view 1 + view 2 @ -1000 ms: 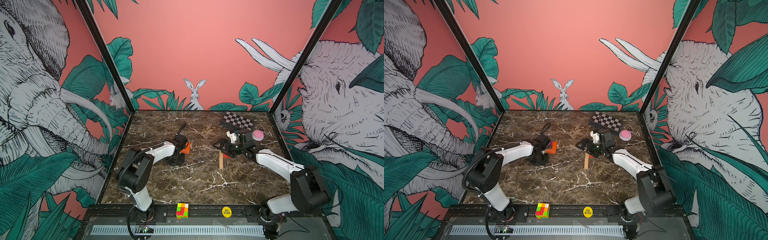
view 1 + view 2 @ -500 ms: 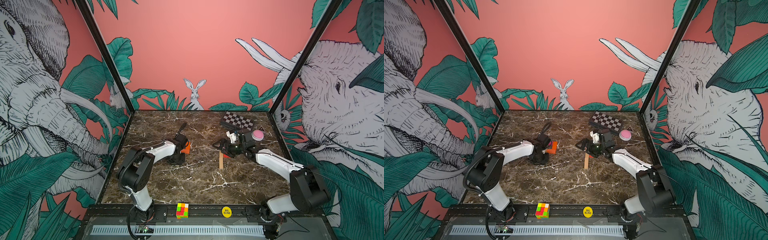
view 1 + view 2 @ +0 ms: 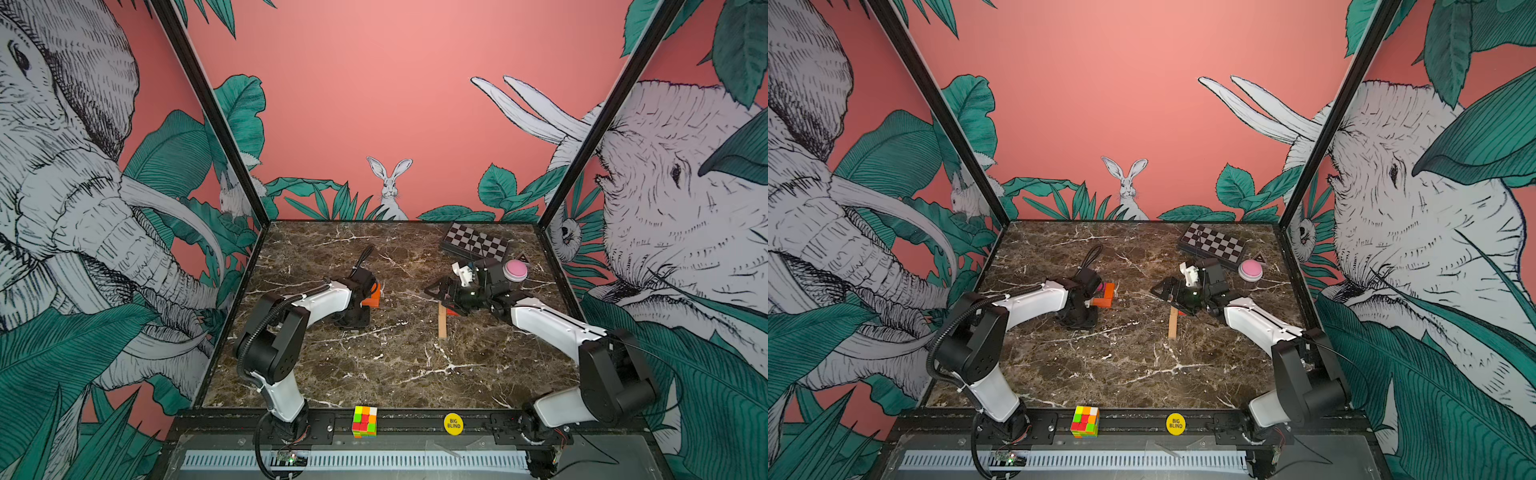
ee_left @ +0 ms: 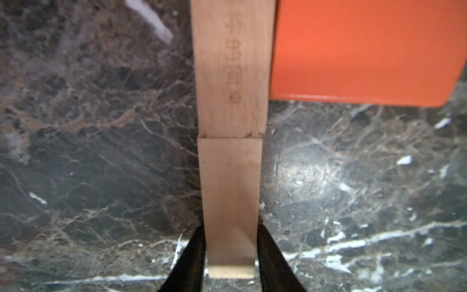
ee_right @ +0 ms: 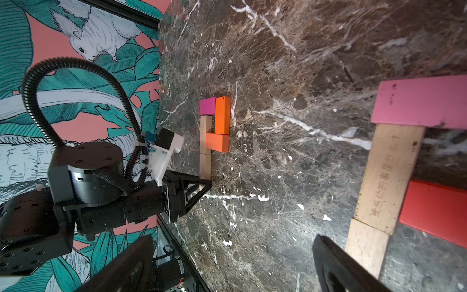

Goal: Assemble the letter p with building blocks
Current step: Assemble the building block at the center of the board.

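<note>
My left gripper (image 4: 230, 232) is down on the dark brown marble counter (image 3: 374, 374), left of centre. Its black fingers (image 4: 187, 260) hug both sides of the near end of a short plain tan wood block (image 4: 230, 192). They sit tight against the wood, but I honestly can't tell if they're pinching it or just resting there. That block butts end to end with a longer tan wood block stamped with characters (image 4: 227, 63) just beyond it. A flat orange block (image 4: 366, 50) touches that one's right side. In the right wrist view the shape shows whole: a magenta block (image 5: 207, 106) caps the far end and a second orange block (image 5: 223, 115) closes the loop on the right.

My right gripper (image 5: 234, 237) is spread wide open with nothing in it, right of centre. The other build lies by it: a pink block (image 5: 419, 101), a tan stamped plank (image 5: 389, 177), a red block (image 5: 437, 212) and a short tan end piece (image 5: 366, 247). That end piece sits just outside one finger, not between the two. A black-and-white checkered box (image 3: 473, 243) is at the far right.
</note>
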`<act>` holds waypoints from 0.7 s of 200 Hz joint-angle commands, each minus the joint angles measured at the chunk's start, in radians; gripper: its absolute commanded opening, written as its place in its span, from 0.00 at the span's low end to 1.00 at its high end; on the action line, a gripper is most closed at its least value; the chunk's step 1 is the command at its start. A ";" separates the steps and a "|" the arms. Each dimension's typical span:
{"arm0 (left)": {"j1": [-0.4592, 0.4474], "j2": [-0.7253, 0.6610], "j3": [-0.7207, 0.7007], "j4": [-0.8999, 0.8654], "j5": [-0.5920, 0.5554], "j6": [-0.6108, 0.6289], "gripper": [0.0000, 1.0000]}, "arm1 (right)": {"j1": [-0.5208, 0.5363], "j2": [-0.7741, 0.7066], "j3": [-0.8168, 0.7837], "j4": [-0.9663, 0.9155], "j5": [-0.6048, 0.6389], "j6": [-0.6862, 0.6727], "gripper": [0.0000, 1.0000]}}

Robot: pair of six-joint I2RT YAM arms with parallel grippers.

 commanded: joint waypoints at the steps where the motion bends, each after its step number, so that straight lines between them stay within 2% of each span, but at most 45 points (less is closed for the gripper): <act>1: -0.006 0.000 0.006 -0.036 -0.019 -0.003 0.40 | 0.008 0.007 0.004 0.042 -0.008 0.007 0.99; 68: -0.010 -0.041 -0.011 -0.042 -0.016 -0.003 0.45 | 0.011 0.001 -0.003 0.045 -0.007 0.008 0.98; 106: -0.011 -0.167 -0.011 -0.068 -0.006 0.001 0.45 | 0.011 -0.005 0.000 0.048 0.004 0.004 0.99; 140: -0.014 -0.309 0.068 -0.126 -0.006 0.015 0.45 | 0.007 -0.009 0.054 -0.013 0.028 -0.046 0.99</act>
